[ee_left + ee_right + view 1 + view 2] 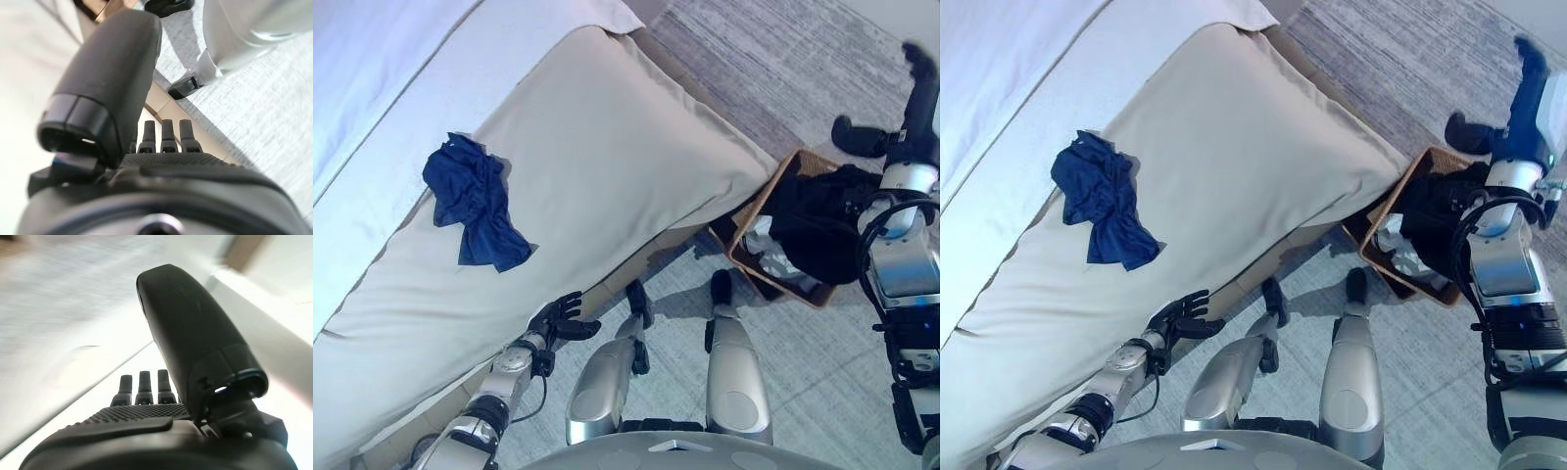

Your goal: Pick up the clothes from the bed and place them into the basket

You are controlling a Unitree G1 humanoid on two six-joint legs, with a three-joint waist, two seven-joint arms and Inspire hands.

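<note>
A crumpled dark blue garment (470, 201) lies on the beige bed cover (607, 166), left of the middle. A brown wicker basket (785, 176) stands on the floor by the bed's corner, with black cloth (818, 220) and white cloth (769, 250) inside. My right hand (901, 108) is raised above the basket's far side, fingers straight, holding nothing. My left hand (558, 318) hangs low beside the bed's near edge, fingers relaxed and empty, well below the blue garment.
A white sheet (382, 59) covers the bed's upper left. A grey striped rug (783, 59) lies beyond the basket. Pale grey floor (813, 372) stretches beside the bed and basket.
</note>
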